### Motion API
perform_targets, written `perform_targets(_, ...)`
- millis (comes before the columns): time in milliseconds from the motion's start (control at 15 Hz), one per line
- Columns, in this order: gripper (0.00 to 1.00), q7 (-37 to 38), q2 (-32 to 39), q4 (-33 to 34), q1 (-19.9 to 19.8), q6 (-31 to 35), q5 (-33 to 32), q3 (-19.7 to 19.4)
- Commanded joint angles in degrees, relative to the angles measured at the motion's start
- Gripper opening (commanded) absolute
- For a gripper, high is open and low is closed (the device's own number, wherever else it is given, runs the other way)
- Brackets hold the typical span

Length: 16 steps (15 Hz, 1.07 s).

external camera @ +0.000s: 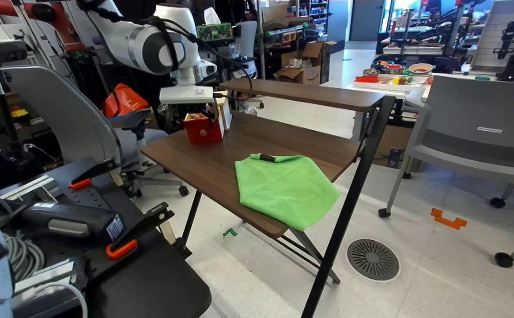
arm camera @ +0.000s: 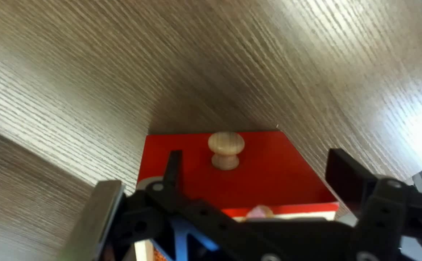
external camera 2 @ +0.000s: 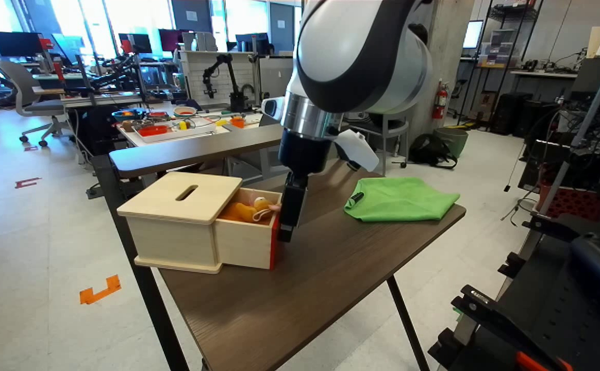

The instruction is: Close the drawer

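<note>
The drawer [external camera 2: 243, 245] is pulled partway out of a pale wooden box [external camera 2: 168, 239] on the brown desk. An orange stuffed toy [external camera 2: 243, 211] lies in it. Its red front shows in an exterior view [external camera: 204, 131] and in the wrist view [arm camera: 258, 181], with a round wooden knob [arm camera: 226, 148]. My gripper [arm camera: 256, 166] is open and empty in the wrist view, its fingers spread wide over the red front. In an exterior view the fingers [external camera 2: 285, 232] point down just outside the drawer front; whether they touch it I cannot tell.
A green cloth [external camera: 285, 190] with a small black item [external camera: 267, 157] on it lies at the far end of the desk [external camera 2: 300, 304]. A raised shelf [external camera: 301, 93] runs along the desk's side. A black table [external camera: 151, 274] with clamps stands nearby.
</note>
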Motion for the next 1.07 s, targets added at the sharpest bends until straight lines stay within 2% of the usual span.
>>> perform_targets(0, 1.0, -1.6, 1.5, 2.8, -0.8, -1.5, -1.5, 2.0)
perform_targets(467, 1.0, -2.5, 3.4, 6.6, -0.2, -2.5, -1.0, 3.2)
perform_targets(1000, 1.0, -2.9, 8.7, 12.6, 0.4, -6.1, -0.6, 3.4)
